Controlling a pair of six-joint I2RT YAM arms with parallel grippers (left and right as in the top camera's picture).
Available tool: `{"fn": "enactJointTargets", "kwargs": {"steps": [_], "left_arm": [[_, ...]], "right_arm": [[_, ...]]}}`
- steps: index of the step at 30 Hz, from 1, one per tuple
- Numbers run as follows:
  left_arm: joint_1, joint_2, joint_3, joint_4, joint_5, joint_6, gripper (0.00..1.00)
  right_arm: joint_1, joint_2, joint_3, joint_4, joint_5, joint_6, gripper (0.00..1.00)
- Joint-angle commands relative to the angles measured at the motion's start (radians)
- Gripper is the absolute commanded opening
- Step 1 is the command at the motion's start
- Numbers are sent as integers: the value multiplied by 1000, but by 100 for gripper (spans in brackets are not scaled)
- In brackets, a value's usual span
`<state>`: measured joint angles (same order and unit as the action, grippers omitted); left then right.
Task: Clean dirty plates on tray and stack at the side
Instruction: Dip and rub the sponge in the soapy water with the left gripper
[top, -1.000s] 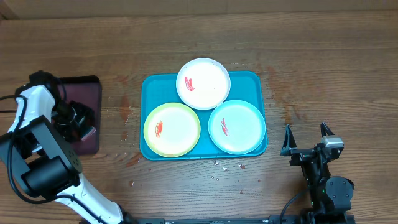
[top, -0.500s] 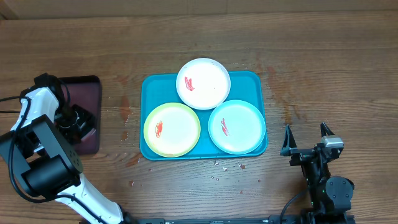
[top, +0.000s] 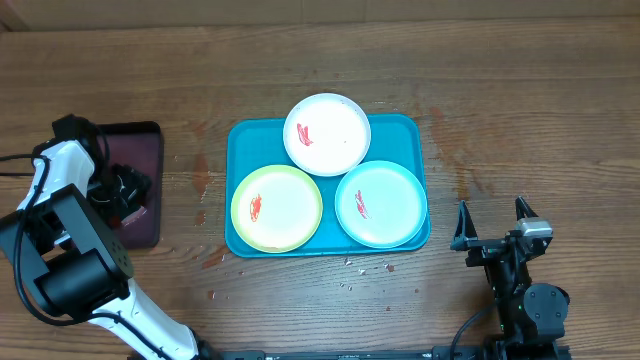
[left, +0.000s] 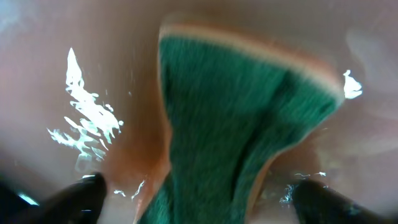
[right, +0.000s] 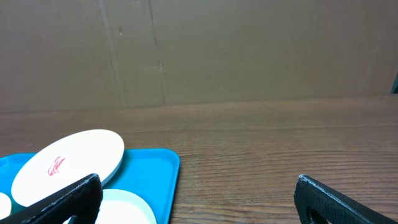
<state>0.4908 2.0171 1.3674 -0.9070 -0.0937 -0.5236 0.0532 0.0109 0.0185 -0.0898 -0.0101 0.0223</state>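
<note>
Left gripper (top: 125, 195) has shifted slightly, left of the tray (top: 400, 135), fingers wide astride a green sponge (left: 236, 124), presumably to grab it for cleaning. Plates (top: 326, 134) wait smeared on the tray. Right gripper (top: 491, 215), wide too, idles off its right corner.

The table (top: 520, 100) is viewed from above; a sponge (left: 230, 124) is filmed close before the left gripper (left: 202, 199); the tray (right: 155, 163), shared with the overhead view, is seen ahead-left of the right gripper (right: 199, 202).
</note>
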Motion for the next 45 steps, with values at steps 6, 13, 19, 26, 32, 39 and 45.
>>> {"fn": "enactJointTargets", "kwargs": {"steps": [6,13,19,26,32,39,45], "left_arm": [[3,18,-5,119,-23,22,100],[3,18,-5,211,-74,57,80],[12,18,-5,225,-74,57,4],[14,18,-5,148,-66,56,91],[14,18,-5,42,27,56,100],[13,18,-5,-60,64,56,43],[14,18,-5,-55,57,56,12]], "right_arm": [[-2,-8,-11,5,9,-4,100],[-2,-8,-11,5,9,-4,100],[-2,-8,-11,5,9,-4,100],[-2,-8,-11,5,9,-4,100],[-2,-8,-11,5,9,-4,100],[-2,-8,-11,5,9,-4,100],[-2,-8,-11,5,9,-4,100]]}}
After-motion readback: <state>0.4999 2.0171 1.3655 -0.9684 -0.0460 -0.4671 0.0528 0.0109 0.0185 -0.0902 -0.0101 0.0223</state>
